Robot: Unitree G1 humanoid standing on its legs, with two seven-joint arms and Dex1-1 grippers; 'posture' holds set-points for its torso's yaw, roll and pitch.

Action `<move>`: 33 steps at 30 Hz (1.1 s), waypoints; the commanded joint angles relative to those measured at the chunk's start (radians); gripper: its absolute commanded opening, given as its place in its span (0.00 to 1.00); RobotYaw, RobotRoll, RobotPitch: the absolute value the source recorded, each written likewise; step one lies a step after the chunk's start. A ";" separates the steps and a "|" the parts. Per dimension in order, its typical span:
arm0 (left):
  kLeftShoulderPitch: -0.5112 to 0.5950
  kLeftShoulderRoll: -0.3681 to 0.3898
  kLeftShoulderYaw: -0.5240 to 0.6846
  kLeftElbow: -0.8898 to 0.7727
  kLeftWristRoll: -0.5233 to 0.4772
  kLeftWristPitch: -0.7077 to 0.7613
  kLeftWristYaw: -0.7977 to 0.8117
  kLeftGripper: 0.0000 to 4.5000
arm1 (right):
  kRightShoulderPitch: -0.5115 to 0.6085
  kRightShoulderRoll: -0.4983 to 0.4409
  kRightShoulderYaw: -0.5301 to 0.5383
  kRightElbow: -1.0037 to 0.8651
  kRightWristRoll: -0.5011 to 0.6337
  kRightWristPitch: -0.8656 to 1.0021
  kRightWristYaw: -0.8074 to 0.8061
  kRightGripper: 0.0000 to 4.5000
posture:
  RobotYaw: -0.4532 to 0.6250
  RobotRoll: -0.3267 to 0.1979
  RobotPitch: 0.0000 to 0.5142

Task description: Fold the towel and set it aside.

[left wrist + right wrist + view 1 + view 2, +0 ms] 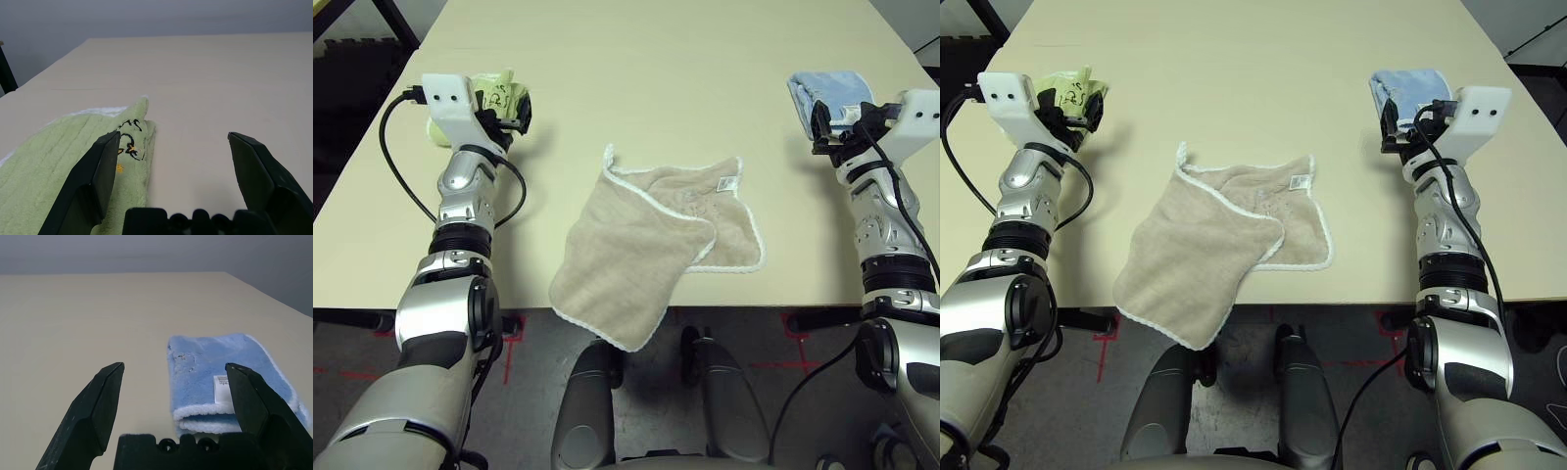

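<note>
Towel (641,245): beige terry cloth, white stitched edging, small white tag (728,183) near its far right corner. Lies in the middle of the table (636,69) at the near edge, between the two arms. It is rumpled and partly doubled over itself, and one corner hangs off the near edge.

Handling, as judged: light, soft and limp, with no stiffness to hold a shape. It should drape from whatever point is pinched and drag along the table rather than slide as a sheet. Not fragile; the terry pile should give the fingers a fair grip.

Where to take hold, as judged: the edged corners. The pointed far left corner (608,153) stands slightly up and looks the easiest pinch. The far right corner by the tag is a match for the other arm. The hanging corner is a poor start, since a pull there could drag more cloth off the table.

Left gripper (173,164): jaws spread wide, empty, over a green towel (58,161) at the table's left.

Right gripper (173,396): jaws spread wide, empty, just short of a folded blue towel (230,377) at the table's right.

Hard to make out: how many layers lie under the overlap, and where the covered fourth corner sits. In the head views the wrists cover part of the green and blue towels.
</note>
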 commanded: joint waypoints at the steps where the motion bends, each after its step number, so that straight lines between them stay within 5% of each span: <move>1: 0.002 -0.004 -0.001 0.014 0.008 -0.020 0.009 0.99 | 0.014 -0.011 -0.018 -0.007 0.008 -0.007 -0.002 1.00 | 0.34 0.62 0.42; 19: -0.041 0.058 0.011 0.075 -0.019 0.022 -0.185 0.99 | -0.014 0.014 0.015 0.008 -0.002 0.003 0.015 1.00 | 0.40 0.62 0.49; 26: -0.069 0.095 -0.014 0.052 -0.061 0.097 -0.560 0.99 | -0.031 -0.007 0.013 0.018 0.022 0.005 0.126 1.00 | 0.41 0.62 0.46; 33: -0.080 0.141 -0.120 0.000 -0.049 0.221 -0.997 0.99 | -0.066 -0.102 0.057 0.040 0.066 0.158 0.418 1.00 | 0.41 0.62 0.48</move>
